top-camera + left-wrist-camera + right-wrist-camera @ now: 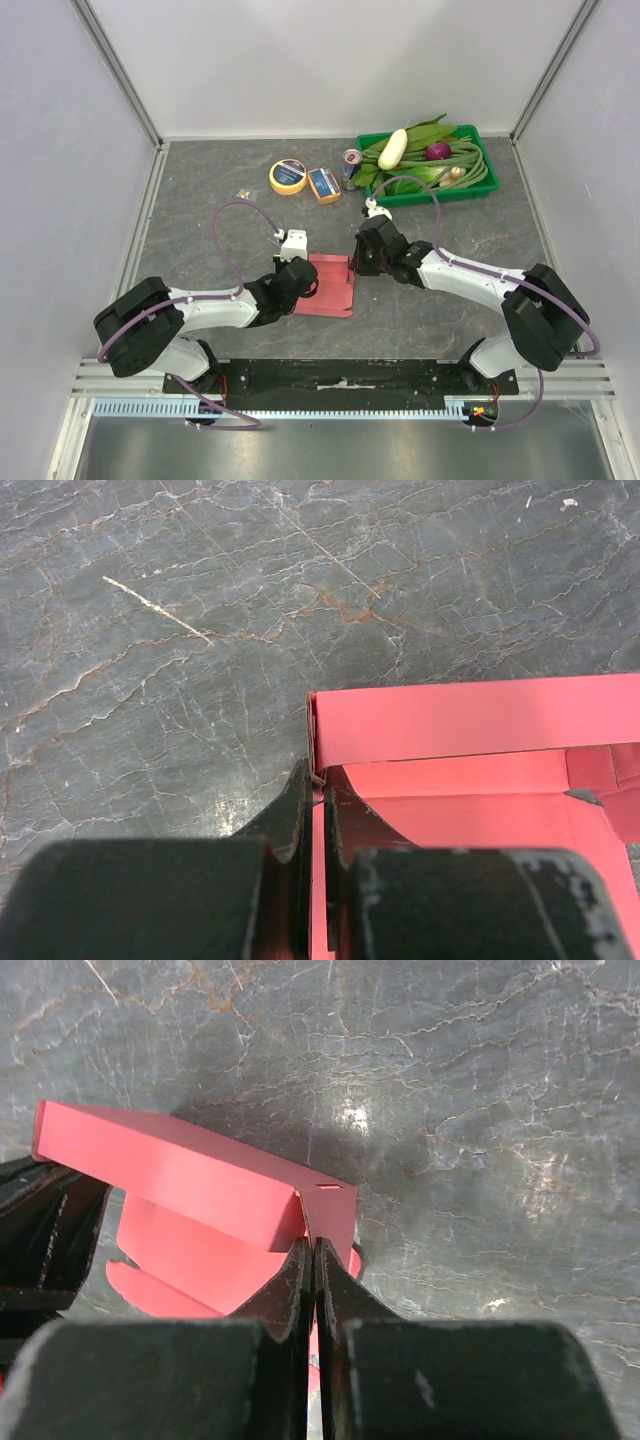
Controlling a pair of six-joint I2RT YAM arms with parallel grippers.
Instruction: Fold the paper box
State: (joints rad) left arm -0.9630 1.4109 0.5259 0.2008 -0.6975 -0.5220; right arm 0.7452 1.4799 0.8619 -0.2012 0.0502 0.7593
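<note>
Left wrist view first: the black fingers of the left gripper (318,792) fill the bottom of the picture. They are closed almost together with a thin sheet of pink card between them, so they are pinching the left side wall of the paper box (470,720). Just past the tips, a long wall of the box stands upright, its top edge clean and straight. The floor panel behind it lies flat, and a small notch shows at the right. The card is thin, matte and sharply creased. It rests on the table (200,630), a dark grey marbled surface with pale veins.

Over to the right wrist view: the right gripper (314,1258) has its fingers pressed tight on the card at the box's corner, where a small slot is cut. The raised wall runs off to the left and casts a shadow. A rounded flap curls loose underneath.

From the top camera, the box sits in the middle of the table between the two grippers, and each holds one side. At the back are a yellow tape roll (288,176), a small blue-and-orange box (324,185), a can (352,158) and a green tray (418,199) of vegetables, all well apart from the work.

My read is that the job is roughly half done. One wall is up and a corner is forming, while the near panel and the remaining flaps are not yet raised or tucked.
</note>
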